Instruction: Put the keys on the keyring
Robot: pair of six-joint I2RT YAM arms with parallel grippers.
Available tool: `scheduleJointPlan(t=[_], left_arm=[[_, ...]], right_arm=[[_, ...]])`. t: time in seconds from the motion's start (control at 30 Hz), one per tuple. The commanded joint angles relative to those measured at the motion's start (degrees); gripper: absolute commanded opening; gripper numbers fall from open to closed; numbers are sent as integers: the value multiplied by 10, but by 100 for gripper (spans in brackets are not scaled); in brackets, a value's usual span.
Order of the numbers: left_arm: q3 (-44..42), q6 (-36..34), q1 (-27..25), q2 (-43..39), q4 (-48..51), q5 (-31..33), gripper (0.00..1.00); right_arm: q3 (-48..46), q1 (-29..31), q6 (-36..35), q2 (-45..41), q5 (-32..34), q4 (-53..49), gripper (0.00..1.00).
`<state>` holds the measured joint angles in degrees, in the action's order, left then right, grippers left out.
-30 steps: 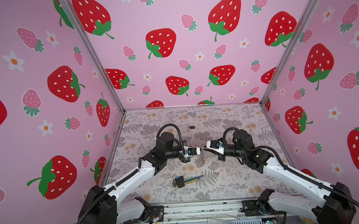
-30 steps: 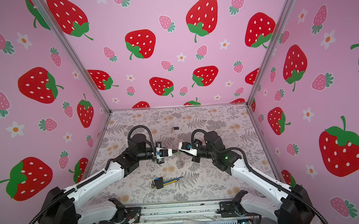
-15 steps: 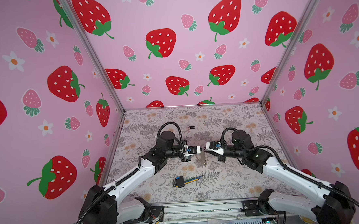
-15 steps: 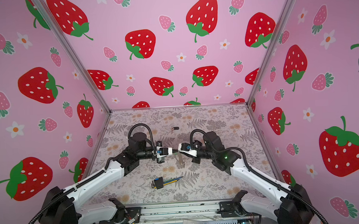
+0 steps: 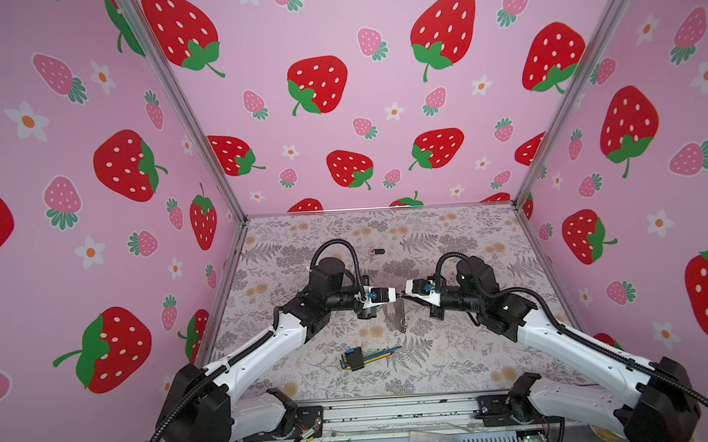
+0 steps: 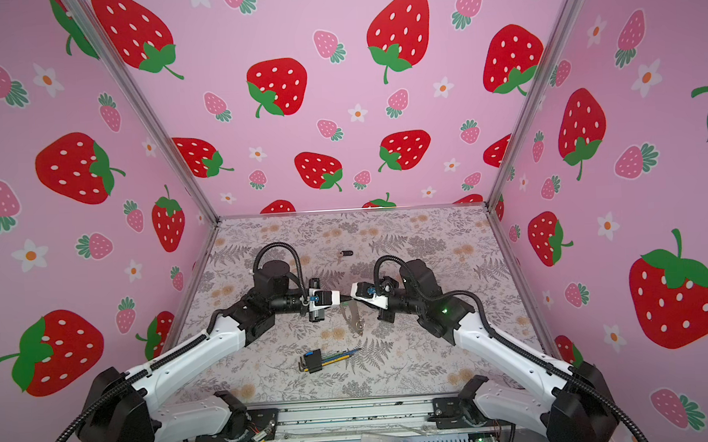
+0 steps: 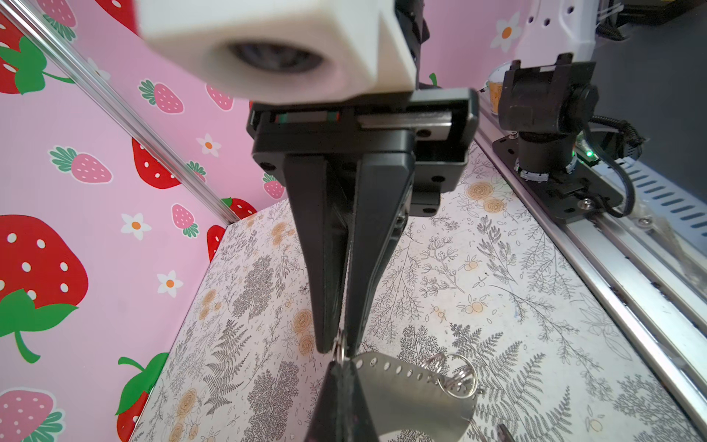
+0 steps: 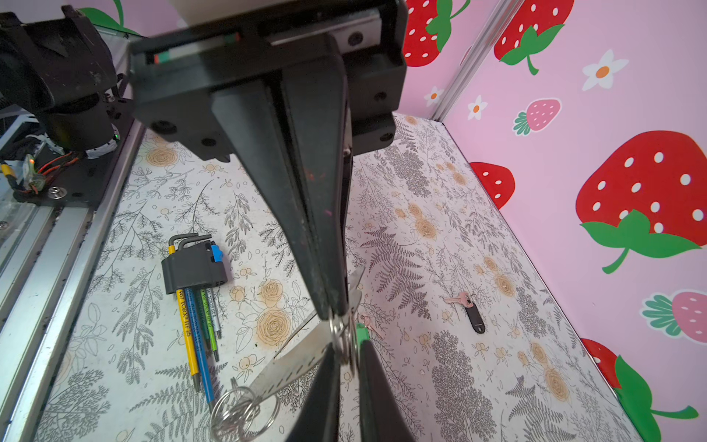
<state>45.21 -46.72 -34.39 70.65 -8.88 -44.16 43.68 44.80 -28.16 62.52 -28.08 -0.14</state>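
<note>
— Where's the keyring (image 7: 405, 382)?

— Up off the table (image 5: 455, 362), hanging mid-table where the two arms meet tip to tip. It's a flat strap bent into a loop, with a row of little holes along its edge and silvery rings (image 7: 455, 377) bunched at the low end.

— And the keys?

— The black-tagged key (image 8: 468, 312) lies flat toward the far end of the table, well apart from the arms. In both top views it's a speck; the right wrist view shows its pale blade and tag. Only that view catches a bit of green tag (image 8: 360, 332) just beside the right gripper (image 8: 346, 346). I can't tell whether it's lying or held.

— The grippers?

— The left gripper (image 8: 333, 315) is clamped tight on a small ring at the strap's top. The right is all but closed, nipping a ring there too.
</note>
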Motion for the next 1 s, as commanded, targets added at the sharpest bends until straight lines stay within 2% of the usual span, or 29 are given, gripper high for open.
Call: scheduleJointPlan(t=[0.0,0.2,0.4,0.57,0.7,0.83,0.97], left_arm=[[29,-13,-1,3,4,-22,0],[32,-11,-1,6,9,-21,0],[33,-10,-1,6,11,-21,0],[28,-4,2,3,2,-21,0],[21,48,19,1,-30,-55,0],[29,98,42,18,-39,-123,0],[36,119,48,32,-40,-156,0]], right_arm=[[7,4,-3,-6,-3,9,13],[4,4,2,-7,-14,15,12],[4,4,6,-3,-18,19,17],[-6,4,5,-21,13,15,22],[-31,4,17,-54,43,6,22],[-59,4,51,-91,38,12,21],[-68,4,75,-100,15,15,19]])
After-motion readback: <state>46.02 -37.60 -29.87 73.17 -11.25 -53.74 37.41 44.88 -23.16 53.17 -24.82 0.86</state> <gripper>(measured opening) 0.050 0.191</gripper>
